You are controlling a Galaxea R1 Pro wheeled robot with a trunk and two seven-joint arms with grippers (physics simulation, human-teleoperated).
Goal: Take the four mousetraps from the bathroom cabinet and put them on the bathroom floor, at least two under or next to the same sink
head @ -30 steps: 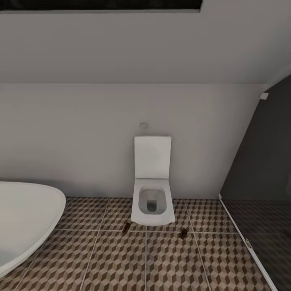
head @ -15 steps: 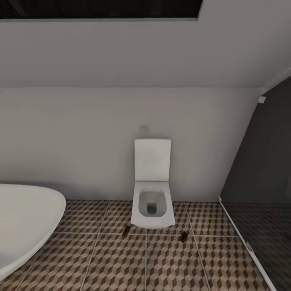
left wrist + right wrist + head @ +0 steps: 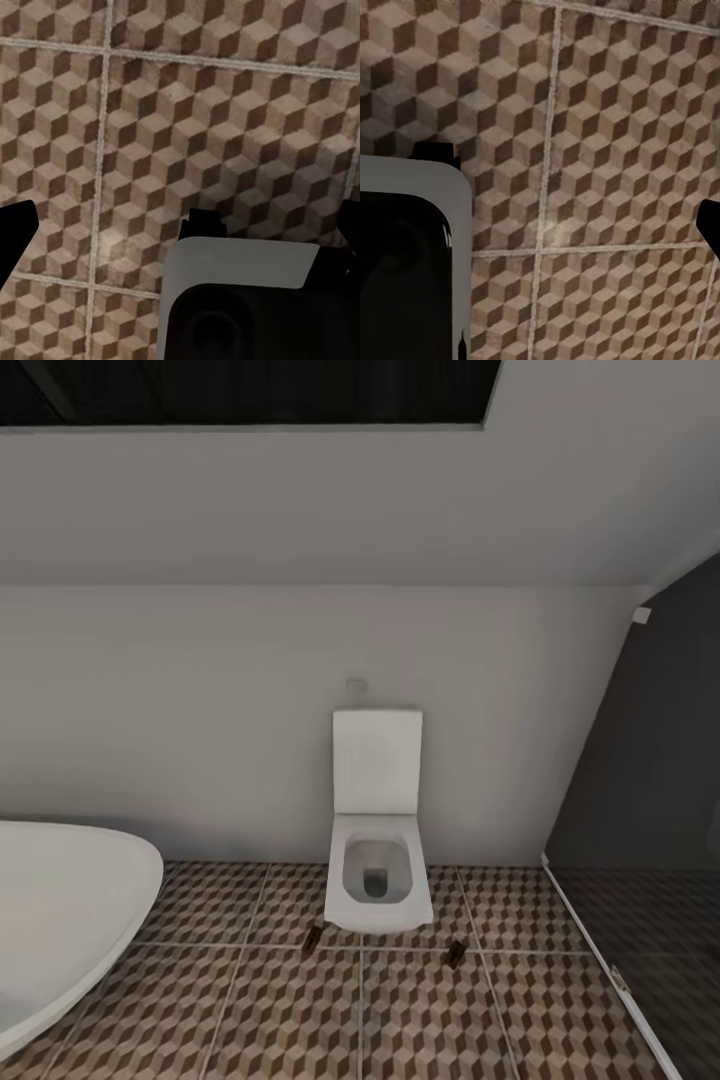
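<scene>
The bathroom floor of cube-patterned tiles spreads across the lower part of the head view. Two small dark-brown flat objects lie on it, one at the left of the toilet's base and one at its right; they are too small to tell whether they are mousetraps. The cabinet and the sink are out of view. My left gripper hangs open over bare tiles, its dark fingertips at the picture's edges. My right gripper is open too, one fingertip showing above the tiles.
A white square-bowled toilet with raised lid stands against the pale wall. The rim of a white oval bathtub fills the lower left. A dark glass shower partition closes off the right. A grey-and-black robot part sits low in both wrist views.
The whole head view has shifted: the camera has tilted up a little, so toilet, tub and floor sit lower in the picture. Nothing in the room has moved.
</scene>
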